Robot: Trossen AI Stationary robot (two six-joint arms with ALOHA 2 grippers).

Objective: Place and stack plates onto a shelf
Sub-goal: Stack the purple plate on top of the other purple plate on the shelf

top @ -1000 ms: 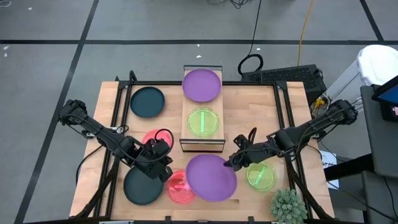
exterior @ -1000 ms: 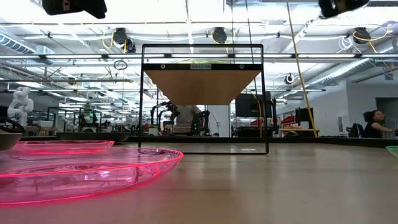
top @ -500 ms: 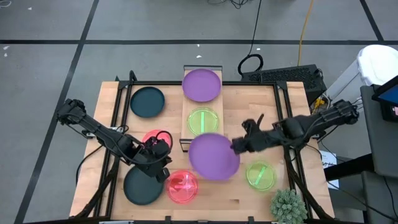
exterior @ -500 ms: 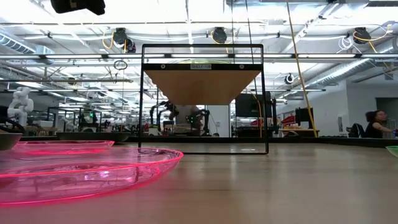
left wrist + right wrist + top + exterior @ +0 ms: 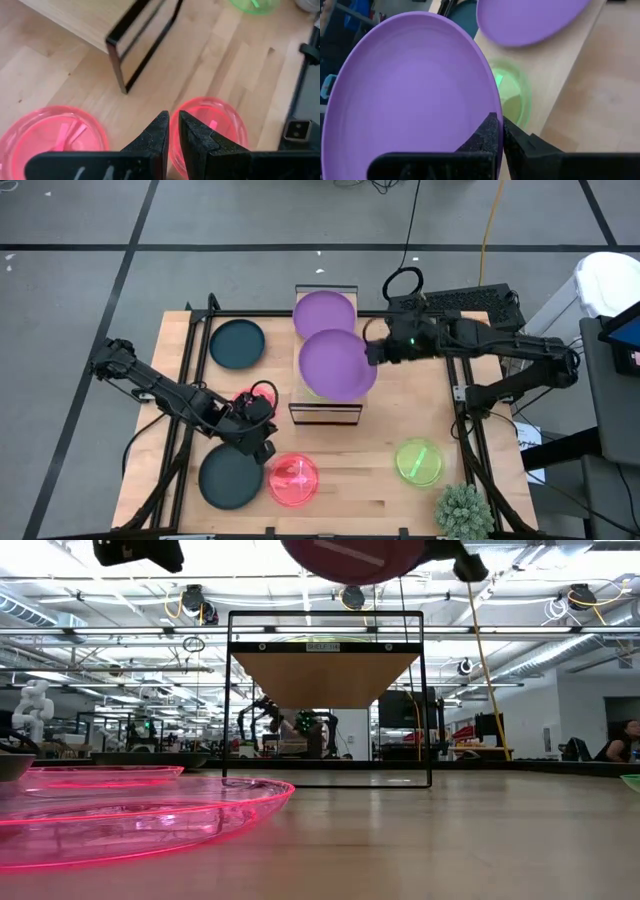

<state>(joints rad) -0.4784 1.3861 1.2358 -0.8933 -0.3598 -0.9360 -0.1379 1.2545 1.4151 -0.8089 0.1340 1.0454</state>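
My right gripper point(image 5: 372, 352) is shut on a purple plate point(image 5: 336, 364) and holds it above the wood-topped shelf point(image 5: 326, 408). Beneath the plate, a green plate point(image 5: 512, 97) lies on the shelf top. A second purple plate point(image 5: 324, 315) lies on the shelf's far end. My left gripper point(image 5: 266, 446) is slightly open and empty, low between two pink plates point(image 5: 50, 135) point(image 5: 215, 127) at the near left. In the low view the held plate point(image 5: 350, 558) shows at the top, above the shelf point(image 5: 325, 675). My right gripper pinches the purple plate's rim point(image 5: 484, 107) between its two fingers, on the edge that faces the table's right. The fingers come slanting down from the right. The plate is lifted clear above the shelf top, face up and slightly tilted.
One dark plate point(image 5: 237, 343) lies at the far left, another point(image 5: 229, 477) at the near left beside a pink plate point(image 5: 292, 479). A green plate point(image 5: 418, 461) and a small plant point(image 5: 463, 510) are at the near right.
My right gripper has lifted the purple plate off the near middle of the table. It has carried the plate toward the far edge, until it is above the shelf and covers the green plate there. The gripper stays shut on the rim.
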